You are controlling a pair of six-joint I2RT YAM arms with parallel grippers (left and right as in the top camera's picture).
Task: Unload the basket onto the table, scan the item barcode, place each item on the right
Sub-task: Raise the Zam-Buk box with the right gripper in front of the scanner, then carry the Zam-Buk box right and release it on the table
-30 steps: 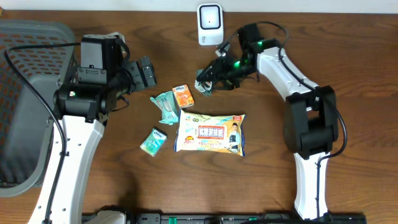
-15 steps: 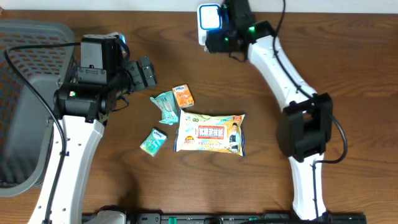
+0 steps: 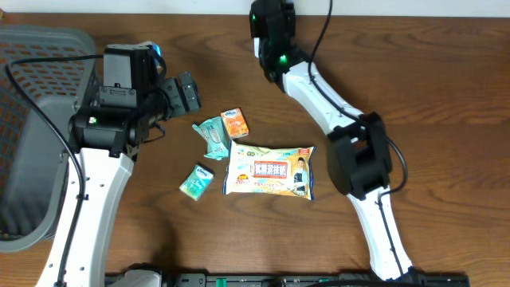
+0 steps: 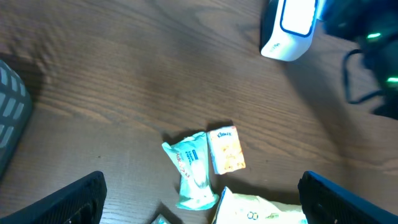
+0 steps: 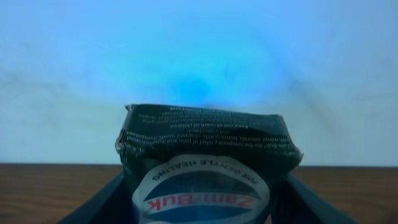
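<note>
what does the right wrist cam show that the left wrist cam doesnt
Only the right wrist view: a dark packet labelled Zam-Buk, gripped between the right fingers, against a blue glow. Only the left wrist view: the white scanner, an orange packet beside a teal packet, an edge of the grey basket, and the left fingers spread wide with nothing between them. Both: the brown wooden table.

White arm links (image 3: 94,187), black joints (image 3: 358,163) (green light (image 3: 280,58)), black cables (image 3: 37,109).
</note>
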